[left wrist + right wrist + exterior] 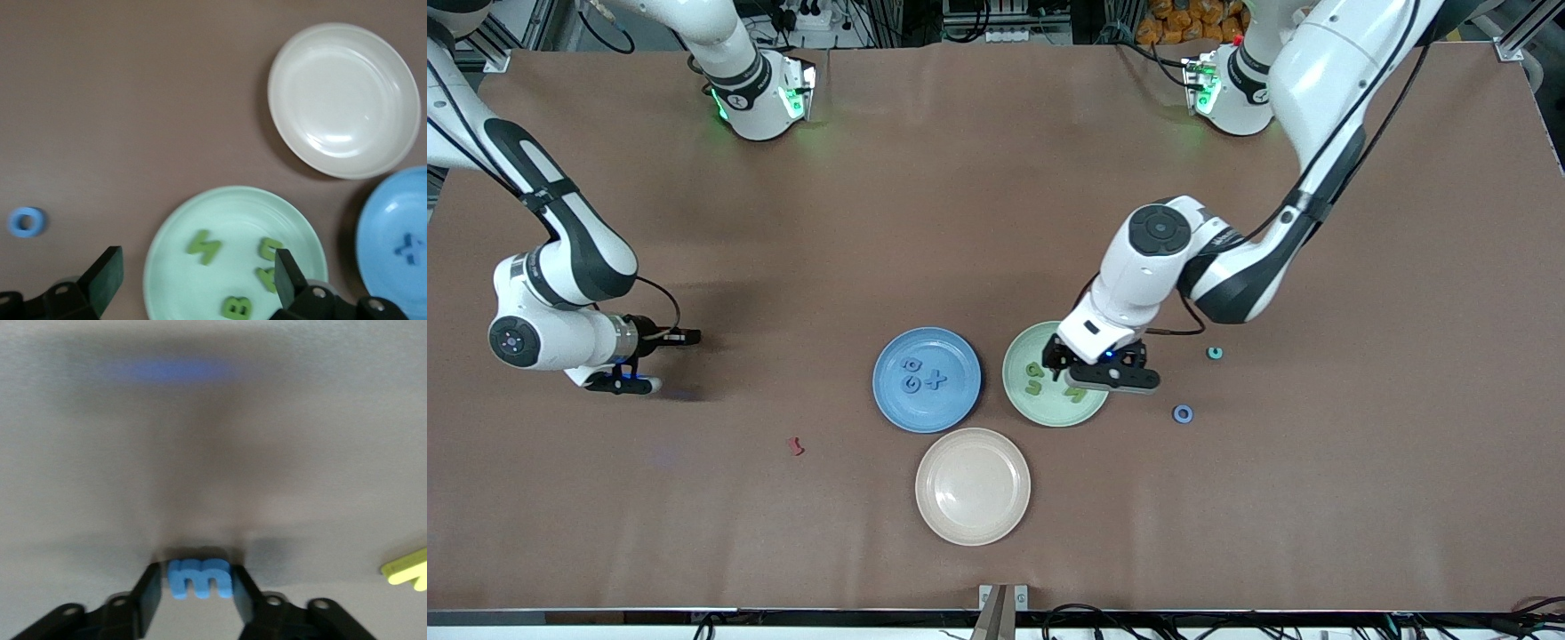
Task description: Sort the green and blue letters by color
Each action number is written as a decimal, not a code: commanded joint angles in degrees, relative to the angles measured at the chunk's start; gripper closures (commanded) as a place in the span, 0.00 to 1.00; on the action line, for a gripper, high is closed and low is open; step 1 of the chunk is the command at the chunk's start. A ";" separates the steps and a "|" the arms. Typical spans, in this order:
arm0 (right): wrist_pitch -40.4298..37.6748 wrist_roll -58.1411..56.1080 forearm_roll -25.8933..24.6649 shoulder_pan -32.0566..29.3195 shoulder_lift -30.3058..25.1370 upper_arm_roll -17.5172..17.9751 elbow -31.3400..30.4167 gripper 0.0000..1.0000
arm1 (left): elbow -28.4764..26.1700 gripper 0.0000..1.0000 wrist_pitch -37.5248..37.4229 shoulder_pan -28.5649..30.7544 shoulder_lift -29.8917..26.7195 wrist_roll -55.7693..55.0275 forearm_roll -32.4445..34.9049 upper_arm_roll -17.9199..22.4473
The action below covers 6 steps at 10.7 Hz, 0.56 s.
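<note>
I am looking down at a wide brown table (996, 222) with both arms reaching over it. The left arm bends in from its base and its left gripper (197, 283) hangs over the green plate (1021, 391), jaws spread wide and holding nothing. The right arm is low over bare table toward its own end, and the right gripper (199, 587) has its jaws about a blue m-shaped letter (199, 579).

Three plates sit close together mid-table: the blue plate (889, 404) beside the green plate, and a cream plate (972, 524) nearer the front camera, with nothing in it.

As I judge it, the sort is well along. The green plate holds four green letters (205, 246), among them a B. The blue plate holds three blue letters (922, 377), one of them an X. Still out on the table are a blue ring-shaped letter (1183, 414) and a small teal ring (1215, 353), both toward the left arm's end, near the green plate. The blue m has yet to reach the blue plate.

A small dark red piece (796, 445) and a yellow piece (407, 569) also lie loose toward the right arm's end.

There is open table between the right gripper and the blue plate, and every table edge is well away from the plates.
</note>
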 commanded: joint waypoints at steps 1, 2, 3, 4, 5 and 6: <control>0.58 -0.22 -0.93 -1.49 -0.67 1.06 -2.14 1.00 | -0.85 0.00 -11.16 2.60 -11.45 -0.12 -0.55 -0.59; 0.23 0.04 -0.93 -1.49 -0.67 1.50 -2.05 1.00 | -0.85 0.00 -15.12 3.73 -15.49 0.31 -3.87 -0.59; -0.56 0.48 -0.76 -1.49 -0.67 2.89 -1.79 1.00 | -0.76 0.00 -18.64 4.52 -19.45 1.97 -7.90 -0.59; -2.39 0.92 -0.41 -1.40 -0.67 4.56 -0.92 1.00 | 0.02 0.00 -22.33 6.19 -22.62 5.47 -10.82 -0.33; -4.67 1.97 -0.32 -0.79 -0.59 6.32 1.09 1.00 | 0.81 0.00 -25.84 8.38 -24.39 8.90 -12.32 -0.41; -6.09 3.11 0.12 0.34 -0.50 7.29 2.76 1.00 | 1.95 0.00 -28.05 10.66 -25.98 11.54 -14.25 -0.50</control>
